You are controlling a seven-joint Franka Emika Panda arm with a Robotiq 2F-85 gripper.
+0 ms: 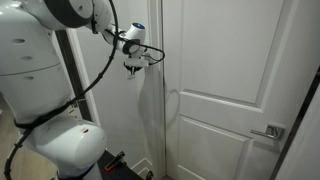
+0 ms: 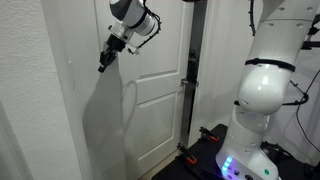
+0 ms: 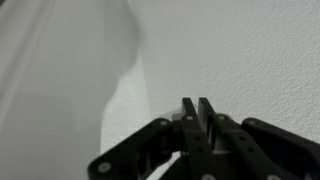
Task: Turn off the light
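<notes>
now | black fingers [image 3: 189, 120] nearly together, empty | textured white wall [image 3: 240, 50] | panelled white door [image 1: 225, 60]

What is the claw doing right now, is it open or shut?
Claw: nearly shut, still closing, holding nothing.

exterior views face door [image 1: 220, 80] [image 2: 150, 110] from opposite sides; wrist close on wall [image 3: 240, 50]
</notes>
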